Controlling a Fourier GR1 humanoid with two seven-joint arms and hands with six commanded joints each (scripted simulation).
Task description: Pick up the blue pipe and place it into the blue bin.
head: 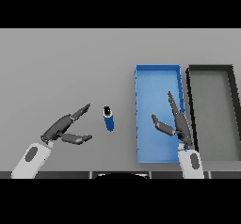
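A short blue pipe with a dark open end stands on the grey table, just left of the blue bin. My left hand is to the pipe's left, open, with its fingers and thumb spread toward the pipe and a small gap between them. My right hand hovers over the blue bin's right half, open with fingers straight and thumb out to the left. Neither hand holds anything.
A dark grey bin sits directly right of the blue bin, sharing a long side. The grey table stretches to the left and back.
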